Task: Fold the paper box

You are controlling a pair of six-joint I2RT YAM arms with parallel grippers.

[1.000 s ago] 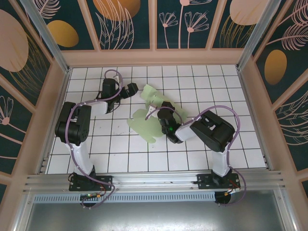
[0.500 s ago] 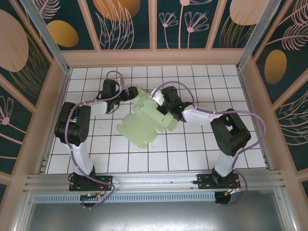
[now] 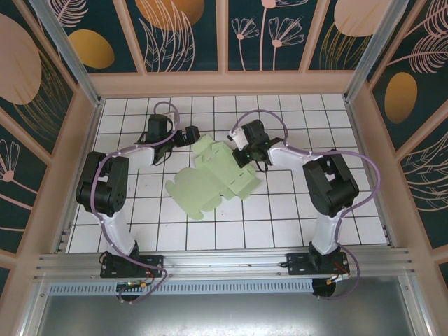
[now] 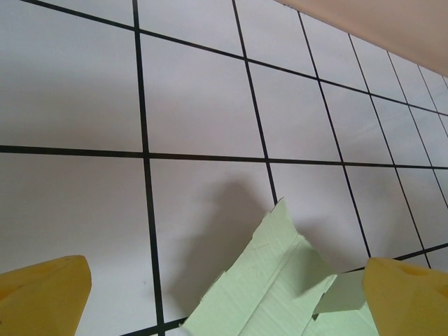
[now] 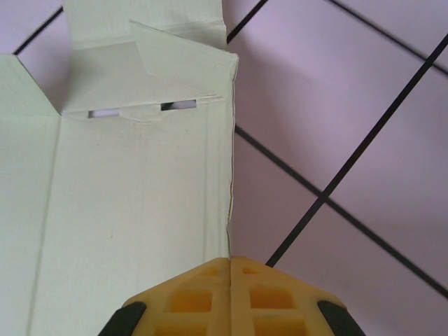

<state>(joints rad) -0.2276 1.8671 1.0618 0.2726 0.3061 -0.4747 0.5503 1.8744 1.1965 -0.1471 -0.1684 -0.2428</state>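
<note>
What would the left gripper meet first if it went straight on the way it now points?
Probably the paper box: a flap lies just ahead, between the open fingers.

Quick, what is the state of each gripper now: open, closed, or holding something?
Left gripper: open, holding nothing.
Right gripper: closed, apparently pinching the edge of the paper box.

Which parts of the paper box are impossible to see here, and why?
- Top view: the paper box's far right edge lies under the right gripper.
- Left wrist view: most of the box is cut off by the bottom edge.
- Right wrist view: its left side runs past the frame edge.
</note>
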